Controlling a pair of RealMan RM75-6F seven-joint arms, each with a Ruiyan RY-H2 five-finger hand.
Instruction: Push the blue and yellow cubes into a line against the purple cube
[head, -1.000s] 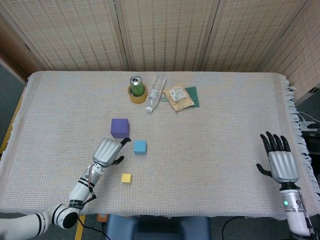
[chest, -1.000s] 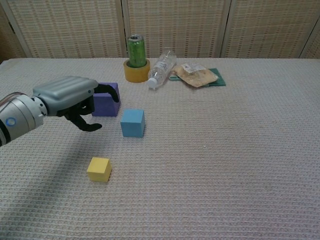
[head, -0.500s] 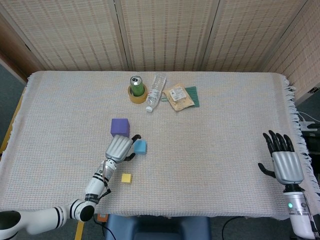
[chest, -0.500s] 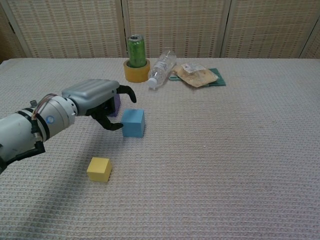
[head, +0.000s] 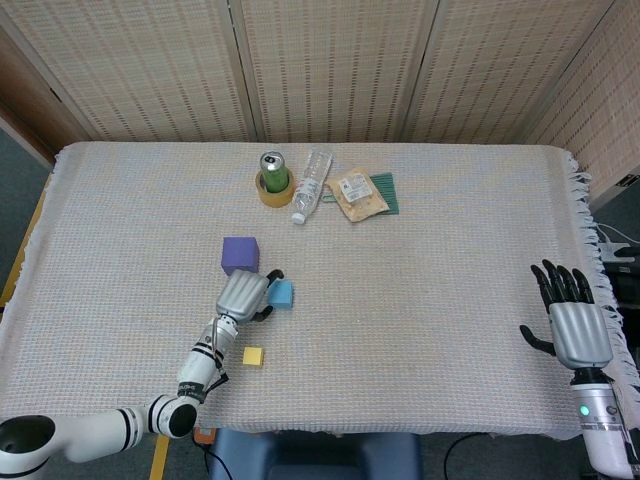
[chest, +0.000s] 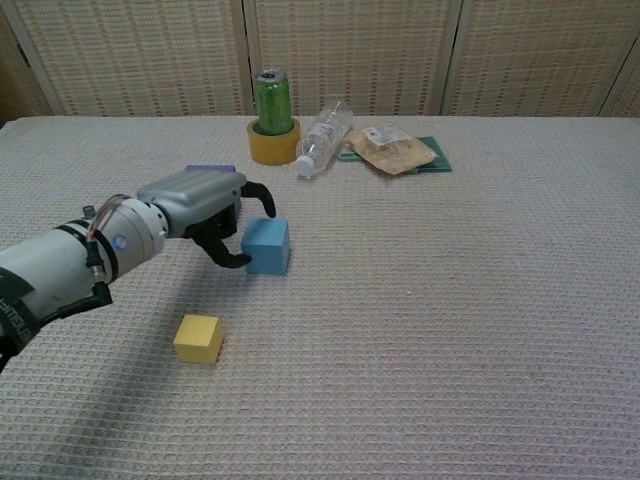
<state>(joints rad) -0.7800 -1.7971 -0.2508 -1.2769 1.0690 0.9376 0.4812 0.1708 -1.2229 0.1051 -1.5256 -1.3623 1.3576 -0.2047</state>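
The purple cube (head: 240, 254) sits left of centre; in the chest view my left hand (chest: 200, 200) hides most of the purple cube (chest: 212, 170). The blue cube (head: 281, 293) (chest: 266, 245) lies just to its front right. My left hand (head: 244, 293) is at the blue cube's left side with curled fingers touching it, nothing gripped. The small yellow cube (head: 253, 356) (chest: 198, 338) lies alone nearer the front edge. My right hand (head: 576, 322) rests far right near the table edge, fingers spread, holding nothing.
At the back stand a green can (head: 274, 170) on a yellow tape roll (chest: 273, 141), a lying plastic bottle (head: 311, 184), and a snack packet (head: 359, 195) on a green pad. The fringed cloth edge (head: 590, 250) runs along the right.
My left hand moved right and forward from beside the purple cube to the blue cube's left side. The cubes have barely shifted. The right hand drifted slightly up.
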